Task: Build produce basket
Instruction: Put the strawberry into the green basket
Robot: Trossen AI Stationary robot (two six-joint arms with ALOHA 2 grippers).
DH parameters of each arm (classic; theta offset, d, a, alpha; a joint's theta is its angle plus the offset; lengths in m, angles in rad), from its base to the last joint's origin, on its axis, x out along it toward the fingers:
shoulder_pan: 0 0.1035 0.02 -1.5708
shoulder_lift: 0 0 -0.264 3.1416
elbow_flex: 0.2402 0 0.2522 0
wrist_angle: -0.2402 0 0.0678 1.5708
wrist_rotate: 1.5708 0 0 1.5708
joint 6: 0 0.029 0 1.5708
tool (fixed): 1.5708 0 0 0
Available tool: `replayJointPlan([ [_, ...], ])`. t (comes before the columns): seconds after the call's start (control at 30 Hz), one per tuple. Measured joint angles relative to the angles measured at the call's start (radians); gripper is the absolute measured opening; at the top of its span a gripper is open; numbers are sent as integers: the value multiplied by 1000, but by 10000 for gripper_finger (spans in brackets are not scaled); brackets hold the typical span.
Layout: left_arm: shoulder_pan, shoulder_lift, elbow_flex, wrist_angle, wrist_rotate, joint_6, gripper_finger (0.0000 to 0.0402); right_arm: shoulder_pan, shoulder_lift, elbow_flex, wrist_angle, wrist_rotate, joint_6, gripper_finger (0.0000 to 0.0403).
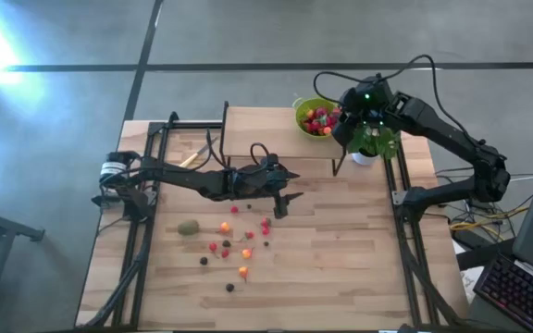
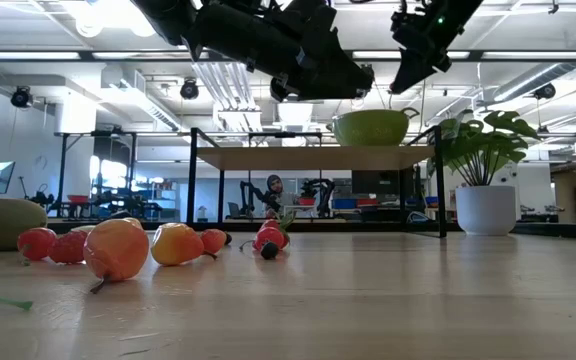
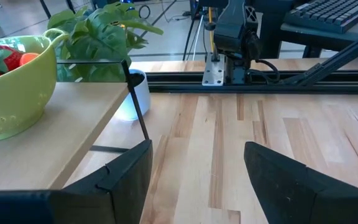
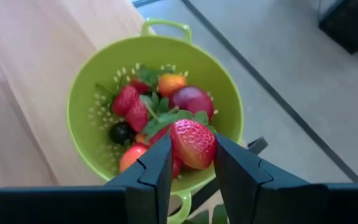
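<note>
Your right gripper [image 4: 191, 163] hangs over colander [image 4: 98, 87], fingers pinching strawberry [image 4: 193, 142] above the fruit already inside. Colander sits on raised shelf [image 1: 257, 129], just beside potted plant [image 1: 370, 146]. Your left gripper [image 1: 285, 192] hovers over table [image 1: 340, 259] in front of shelf, fingers spread, holding nothing. Loose fruit [image 1: 226, 228] lies scattered on table below left gripper, kiwi [image 1: 188, 227] at edge of the scatter, well apart from colander.
</note>
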State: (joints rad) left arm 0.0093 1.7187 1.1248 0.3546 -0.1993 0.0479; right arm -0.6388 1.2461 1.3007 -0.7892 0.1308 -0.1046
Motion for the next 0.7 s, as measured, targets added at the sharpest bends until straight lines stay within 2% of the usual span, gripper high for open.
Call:
replayJointPlan([
  [0.23, 0, 0, 0, 0, 0, 0, 259, 1, 0, -21, -24, 0, 0, 91],
  [0.5, 0, 0, 0, 0, 0, -4, 259, -4, 0, -68, -19, 1, 0, 107],
  [0.7, 0, 0, 0, 0, 0, -4, 259, -4, 0, -74, -15, 3, -4, 95],
])
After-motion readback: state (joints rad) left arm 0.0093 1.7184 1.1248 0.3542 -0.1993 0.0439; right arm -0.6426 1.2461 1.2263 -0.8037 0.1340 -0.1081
